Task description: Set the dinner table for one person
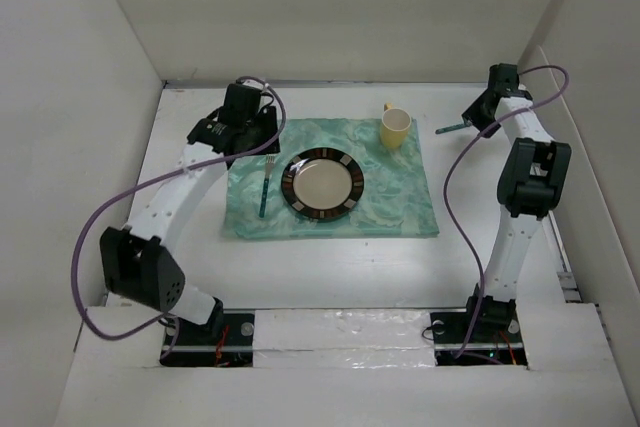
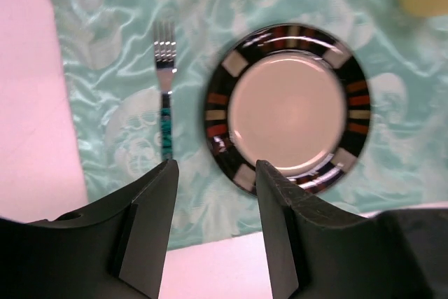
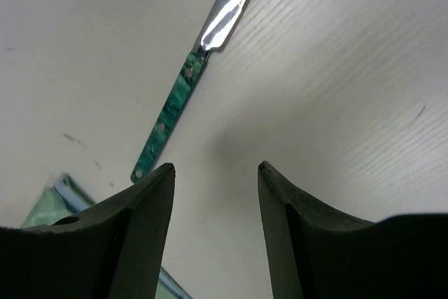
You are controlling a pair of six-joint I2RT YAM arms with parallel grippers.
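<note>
On the white dinner table (image 1: 330, 267) lies a mottled green mat (image 1: 390, 202). On the mat sit a dark-rimmed plate (image 1: 321, 184), a green-handled fork (image 1: 265, 187) to its left and a yellow mug (image 1: 396, 128) at the far right. My left gripper (image 1: 258, 139) hangs above the mat's left part. In its wrist view the gripper (image 2: 215, 166) is open and empty, with the fork (image 2: 165, 103) and plate (image 2: 287, 106) below. A green-handled knife (image 1: 452, 128) lies on the bare table right of the mat. My right gripper (image 3: 215, 166) is open, with the knife (image 3: 175, 103) just left of its left finger.
Upright white panels (image 1: 90, 67) wall the table on the left, back and right. The mat's corner (image 3: 49, 208) shows at the lower left of the right wrist view. Purple cables (image 1: 90, 237) loop beside both arms.
</note>
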